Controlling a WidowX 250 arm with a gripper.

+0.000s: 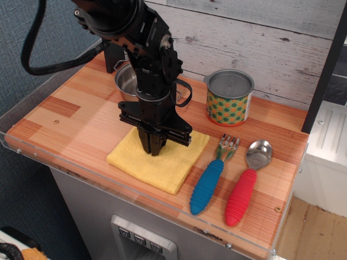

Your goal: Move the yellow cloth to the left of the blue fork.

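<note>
My gripper (155,150) points straight down, tips pressed into the yellow cloth (159,160), fingers drawn close together and pinching the fabric near the cloth's middle. The cloth lies flat on the wooden counter (59,108), a rough diamond shape, its right corner just beside the blue fork (213,176) but not touching it. So the cloth sits left of the fork, near the front edge. The fork lies with tines toward the wall, handle toward the front. Just right of it lies a red-handled spoon (245,184), parallel, bowl toward the wall. Behind my arm sits a steel pot (129,81), mostly hidden, 1 handle showing on the right. Right of the pot stands a patterned can (229,98) near the plank wall (260,38), well apart from the cloth.
</note>
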